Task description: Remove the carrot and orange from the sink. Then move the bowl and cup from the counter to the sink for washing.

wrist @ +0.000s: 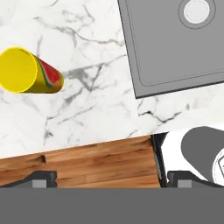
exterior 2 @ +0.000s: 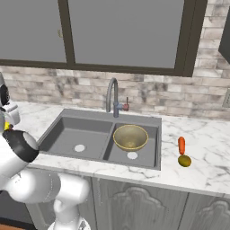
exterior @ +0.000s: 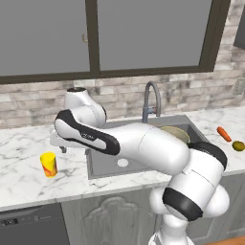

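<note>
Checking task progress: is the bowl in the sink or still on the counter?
In the sink: the bowl sits upright in the sink's right basin.

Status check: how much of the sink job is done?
Done: carrot and orange lie on the counter right of the sink; the bowl sits in the right basin. In hand: nothing; the open tool hangs above the counter near the cup. Left: the cup, upright on the counter left of the sink.
</note>
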